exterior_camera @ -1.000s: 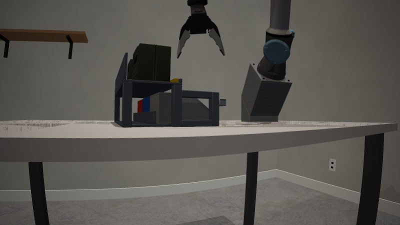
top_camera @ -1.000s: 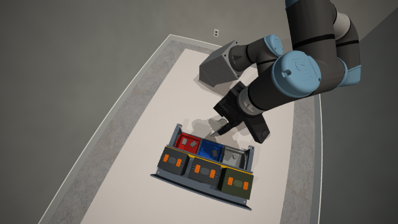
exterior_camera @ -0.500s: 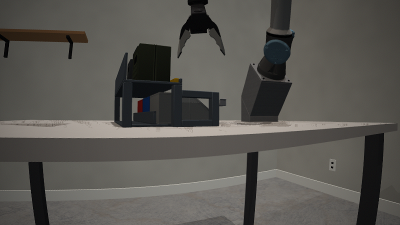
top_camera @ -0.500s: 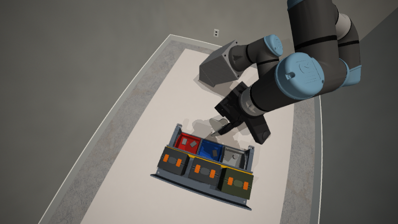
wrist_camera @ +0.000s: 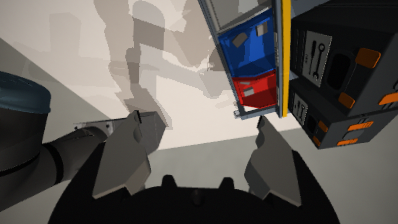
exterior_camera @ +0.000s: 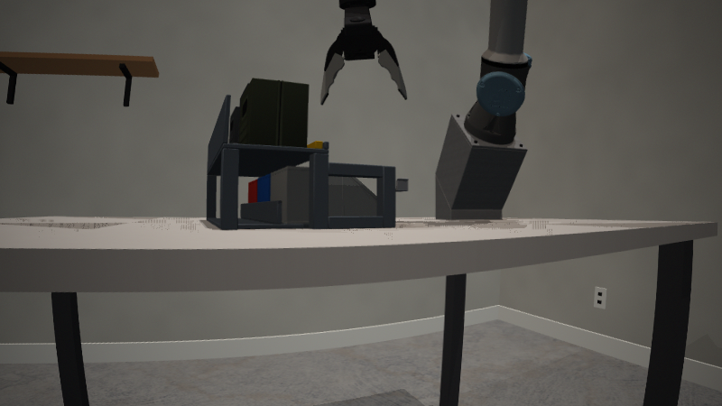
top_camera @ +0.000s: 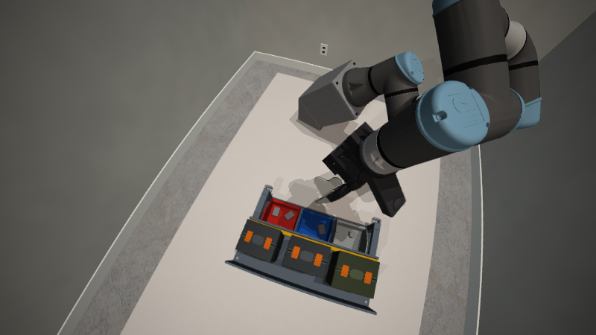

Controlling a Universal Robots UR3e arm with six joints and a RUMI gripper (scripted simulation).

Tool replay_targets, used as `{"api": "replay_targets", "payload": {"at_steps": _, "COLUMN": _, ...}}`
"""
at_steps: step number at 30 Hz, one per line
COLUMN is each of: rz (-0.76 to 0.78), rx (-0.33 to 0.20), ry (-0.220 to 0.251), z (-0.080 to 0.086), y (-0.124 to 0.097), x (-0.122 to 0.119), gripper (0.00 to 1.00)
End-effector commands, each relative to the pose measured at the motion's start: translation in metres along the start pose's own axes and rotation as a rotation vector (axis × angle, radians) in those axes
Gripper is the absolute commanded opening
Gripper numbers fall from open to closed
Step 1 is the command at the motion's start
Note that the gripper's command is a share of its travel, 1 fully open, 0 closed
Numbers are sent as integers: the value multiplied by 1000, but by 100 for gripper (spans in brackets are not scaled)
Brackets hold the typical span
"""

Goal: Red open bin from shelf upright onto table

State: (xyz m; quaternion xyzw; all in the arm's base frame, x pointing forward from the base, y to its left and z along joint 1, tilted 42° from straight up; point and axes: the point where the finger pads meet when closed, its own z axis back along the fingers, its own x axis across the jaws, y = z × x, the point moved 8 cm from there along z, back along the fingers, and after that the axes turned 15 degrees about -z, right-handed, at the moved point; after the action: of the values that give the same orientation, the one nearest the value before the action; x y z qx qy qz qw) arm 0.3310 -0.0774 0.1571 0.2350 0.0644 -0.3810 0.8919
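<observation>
Dark grey tubular arm (top_camera: 474, 41) (exterior_camera: 507, 30) (wrist_camera: 22, 140) with rounded blue joint caps (top_camera: 453, 115) (exterior_camera: 500, 94) (wrist_camera: 25, 92) and black bands
</observation>
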Motion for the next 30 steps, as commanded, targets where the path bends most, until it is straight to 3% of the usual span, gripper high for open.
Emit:
{"api": "replay_targets", "payload": {"at_steps": 1, "rz": -96, "rx": -52, "ry": -15, "z": 3, "y": 7, "x": -7, "gripper": 100}}
{"api": "replay_targets", "payload": {"at_steps": 12, "rz": -96, "rx": -52, "ry": -15, "z": 3, "y": 7, "x": -7, "gripper": 100}}
{"api": "replay_targets", "payload": {"at_steps": 13, "rz": -32, "rx": -17, "ry": -6, "z": 1, "y": 2, "x": -2, "gripper": 100}}
{"api": "replay_targets", "payload": {"at_steps": 17, "rz": -96, "rx": -52, "ry": -15, "z": 3, "y": 8, "x": -7, "gripper": 100}}
{"api": "replay_targets", "payload": {"at_steps": 29, "rz": -96, "rx": -52, "ry": -15, "z": 3, "y": 8, "x": -7, "gripper": 100}}
{"api": "replay_targets", "payload": {"at_steps": 30, "rz": -65, "rx": -33, "ry": -12, "z": 2, "y": 5, "x": -5, "gripper": 100}}
